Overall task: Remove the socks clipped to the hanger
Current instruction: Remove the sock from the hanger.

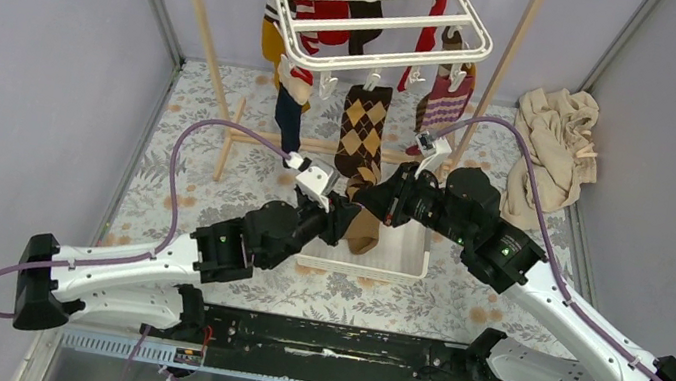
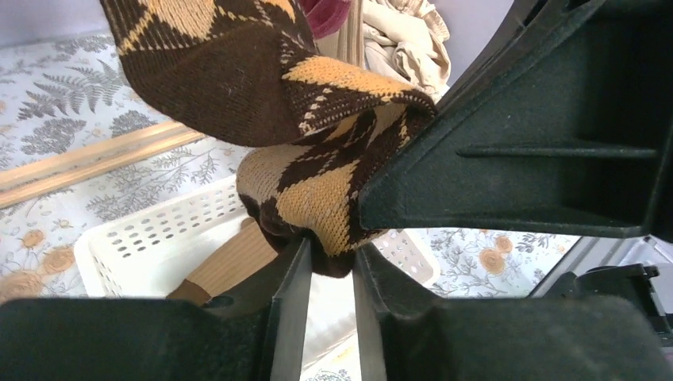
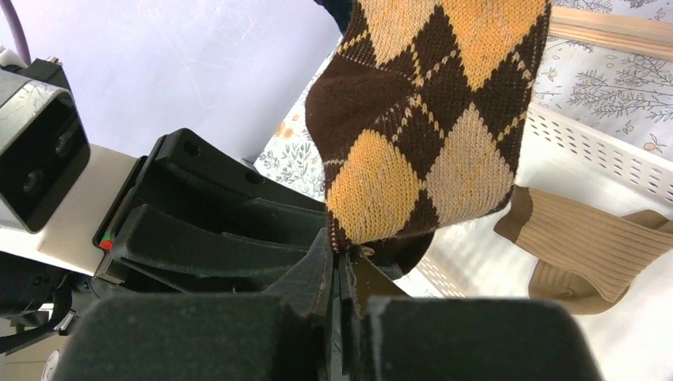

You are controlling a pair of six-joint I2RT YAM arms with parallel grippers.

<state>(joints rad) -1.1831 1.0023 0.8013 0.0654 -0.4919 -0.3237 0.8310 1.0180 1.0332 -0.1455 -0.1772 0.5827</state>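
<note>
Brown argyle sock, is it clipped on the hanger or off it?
Clipped on: argyle sock hangs from a clip on the hanger; left gripper and right gripper pinch its lower end.

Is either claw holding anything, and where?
The right gripper pinches the argyle sock by its lower edge; the left gripper straddles the lower fold, grip uncertain.

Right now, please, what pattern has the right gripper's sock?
Brown and orange argyle sock; right wrist view.
</note>
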